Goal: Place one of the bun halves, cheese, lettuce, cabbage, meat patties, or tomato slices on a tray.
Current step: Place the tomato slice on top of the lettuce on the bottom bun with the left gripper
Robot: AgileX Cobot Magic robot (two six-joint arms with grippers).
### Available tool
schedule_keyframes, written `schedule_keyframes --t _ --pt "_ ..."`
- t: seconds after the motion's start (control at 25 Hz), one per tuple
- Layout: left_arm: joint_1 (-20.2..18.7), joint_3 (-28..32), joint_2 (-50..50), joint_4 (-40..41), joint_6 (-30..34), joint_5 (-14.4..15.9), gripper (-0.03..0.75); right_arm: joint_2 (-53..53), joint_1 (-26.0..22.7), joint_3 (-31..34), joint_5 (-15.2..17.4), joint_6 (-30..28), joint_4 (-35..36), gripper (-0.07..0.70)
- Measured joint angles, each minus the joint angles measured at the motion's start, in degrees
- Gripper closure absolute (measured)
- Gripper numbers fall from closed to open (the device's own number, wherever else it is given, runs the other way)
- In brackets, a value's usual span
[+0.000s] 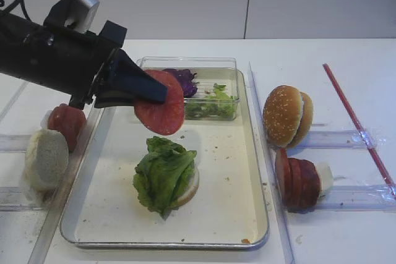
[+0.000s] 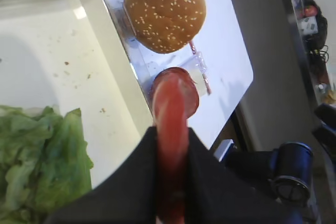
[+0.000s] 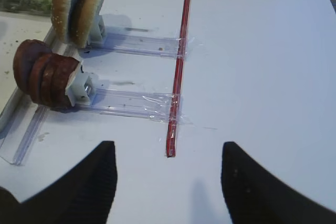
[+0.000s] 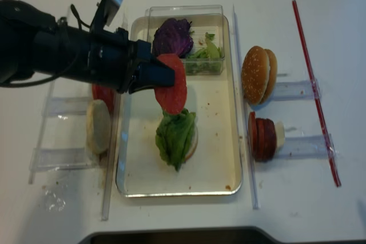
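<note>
At the near end of the tray [image 1: 257, 214], bare cream surface is seen; further in, a lettuce [image 1: 162, 174] leaf is draped over a pale bun half [image 1: 189, 190], the bun almost wholly covered. Above and just behind this stack, a tomato slice [image 1: 162, 104] is held on edge, clear of the tray, clamped between the closed jaws of the left gripper [image 1: 148, 91]; the grip is taken at the slice's left rim, most of the disc hanging free. The slice is judged thin, light, wet-faced and easily bruised, so a rim pinch is thought adequate, though slipping on release is possible. The right gripper [image 3: 167, 174] is seen with its fingers apart, holding nothing, over the bare table. Beside the tray on the right, meat patties [image 1: 297, 180] stand in a rack, with seeded bun halves [image 1: 286, 115] beyond them. At the far end a clear box [image 1: 189, 63] containing purple cabbage [image 1: 184, 80] is noted.
</note>
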Motion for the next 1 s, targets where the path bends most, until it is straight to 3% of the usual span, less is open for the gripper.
schedule_keyframes --t 0.12,0.44,1.0 --pt "0.0 0.7 1.2 -1.3 0.8 0.9 0.666 0.0 0.0 0.0 0.0 0.0 0.0 0.177" --pt "2.1 9.2 1.2 -8.4 6.4 2.6 0.666 0.0 0.0 0.0 0.0 0.0 0.0 0.177" --pt "2.1 9.8 2.0 -9.7 6.9 1.9 0.666 0.0 0.0 0.0 0.0 0.0 0.0 0.177"
